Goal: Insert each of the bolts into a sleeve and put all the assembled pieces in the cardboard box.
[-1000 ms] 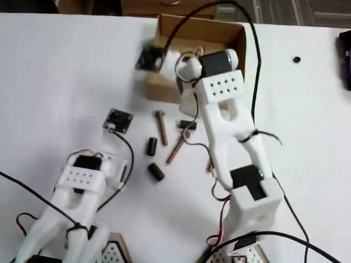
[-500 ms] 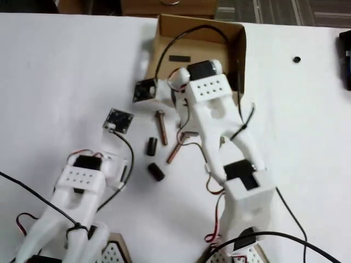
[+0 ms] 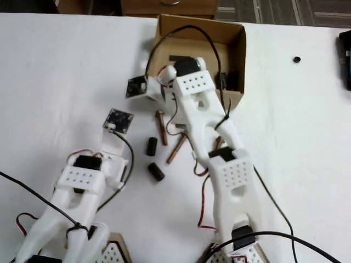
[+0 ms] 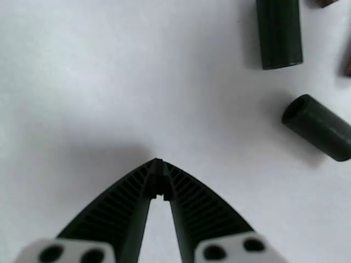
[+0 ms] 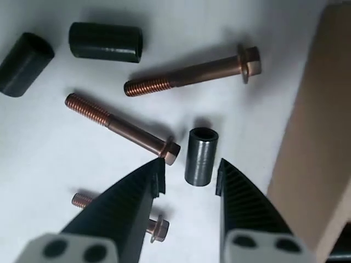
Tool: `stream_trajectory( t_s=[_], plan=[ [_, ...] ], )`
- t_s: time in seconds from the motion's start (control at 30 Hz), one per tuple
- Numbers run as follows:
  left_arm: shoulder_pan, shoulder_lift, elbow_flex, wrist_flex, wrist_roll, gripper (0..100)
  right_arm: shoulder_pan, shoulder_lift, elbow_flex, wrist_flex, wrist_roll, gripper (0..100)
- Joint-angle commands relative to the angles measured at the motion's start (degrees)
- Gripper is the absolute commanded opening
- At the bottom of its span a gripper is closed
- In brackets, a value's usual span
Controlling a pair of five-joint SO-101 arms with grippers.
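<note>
— Right gripper (image 5: 189, 170)?
— Back from over the cardboard box (image 3: 241, 52), jaws spread either side of a sleeve (image 5: 201, 156). Probably starting the next assembly.
— Left gripper (image 4: 158, 170)?
— Pressed together, empty, near two sleeves (image 4: 278, 33).
— Elsewhere?
— Three bolts (image 5: 192, 71) loose on white table (image 3: 66, 66); grey floor (image 3: 285, 11) beyond.

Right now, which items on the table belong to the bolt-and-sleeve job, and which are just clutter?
Job:
- three copper bolts
- three black sleeves
- cardboard box

Lying about:
- small black piece on the table, apart from the box
- dark object at the table's edge
</note>
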Motion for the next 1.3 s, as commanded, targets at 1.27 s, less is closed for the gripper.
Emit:
stream_trajectory(
  t_s=[1.27],
  plan=[
    [-0.35,-0.62,0.04,-2.02,-0.44,2,0.31,11.91,-2.99,-3.65,0.09,14.6]
  ],
)
